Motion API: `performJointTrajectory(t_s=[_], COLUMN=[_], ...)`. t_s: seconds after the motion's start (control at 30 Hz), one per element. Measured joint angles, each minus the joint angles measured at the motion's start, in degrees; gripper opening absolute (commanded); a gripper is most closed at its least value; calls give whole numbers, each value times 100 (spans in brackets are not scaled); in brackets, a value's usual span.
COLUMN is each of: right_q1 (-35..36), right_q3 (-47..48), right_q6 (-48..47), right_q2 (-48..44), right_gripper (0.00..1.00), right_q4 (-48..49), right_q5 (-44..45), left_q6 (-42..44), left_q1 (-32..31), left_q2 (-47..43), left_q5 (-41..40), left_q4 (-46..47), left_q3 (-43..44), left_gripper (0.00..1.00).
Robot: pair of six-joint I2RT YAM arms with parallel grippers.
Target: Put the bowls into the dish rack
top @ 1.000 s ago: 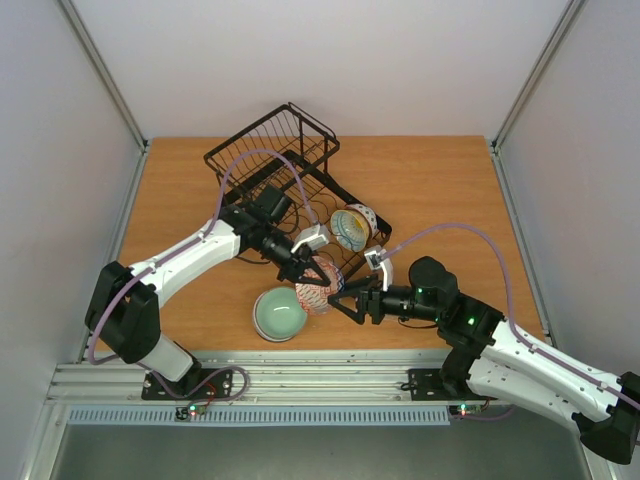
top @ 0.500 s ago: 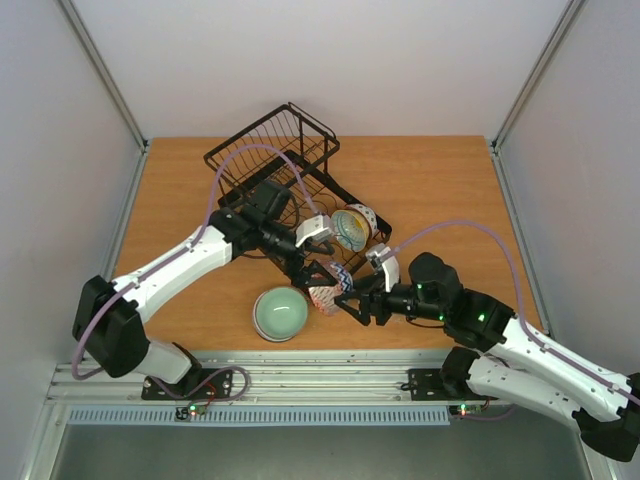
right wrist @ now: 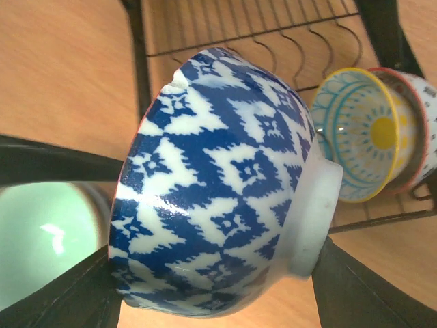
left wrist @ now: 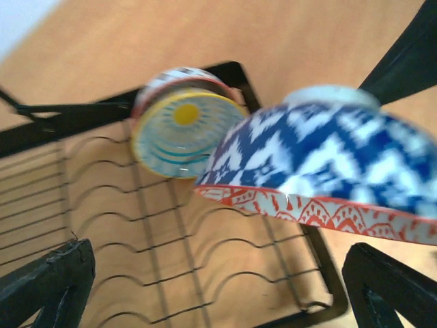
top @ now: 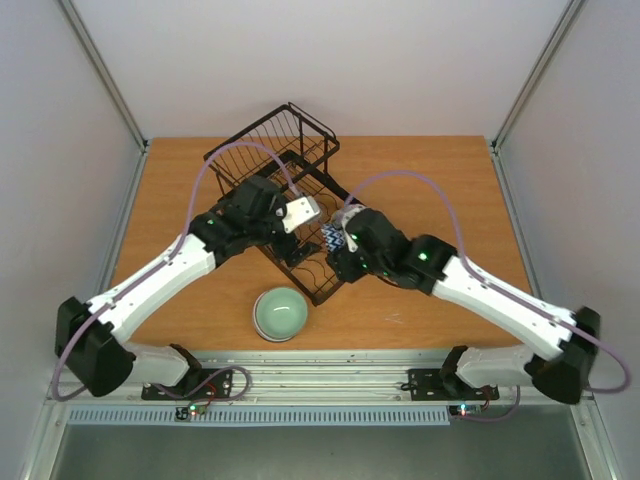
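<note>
Your right jaws are clamped on the blue-and-white bowl (right wrist: pixel 218 191), one finger by its rim and the other by its foot, holding it in the air above the slots at the right end of the dish rack (top: pixel 262 165). Your left jaws are spread wide and hold nothing, just left of that bowl. Beside it, the yellow-centred bowl (right wrist: pixel 360 140) stands on edge in the slots with the pink-red bowl (right wrist: pixel 420 126) right behind it. The mint bowl (top: pixel 280 312) sits on the worktop (top: pixel 440 180) near the rack's near corner.
</note>
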Motion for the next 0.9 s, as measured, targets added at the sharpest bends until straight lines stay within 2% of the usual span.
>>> performJointTrajectory(t_s=[0.2, 0.33, 0.9], right_q1=[-105, -208, -350], right_q3=[863, 1034, 1506], right_q6=[-509, -791, -1427], right_q2=[1467, 2002, 3314], right_gripper=[1, 1, 1], right_q4=[-446, -573, -756], right_q5=[702, 984, 1620], left_q6=[26, 28, 31], left_q1=[221, 369, 409], left_q2=[-697, -951, -970], left_q5=[-994, -1300, -1266], left_q4=[398, 577, 627], left_q3=[-144, -243, -378], left_gripper=[99, 99, 99])
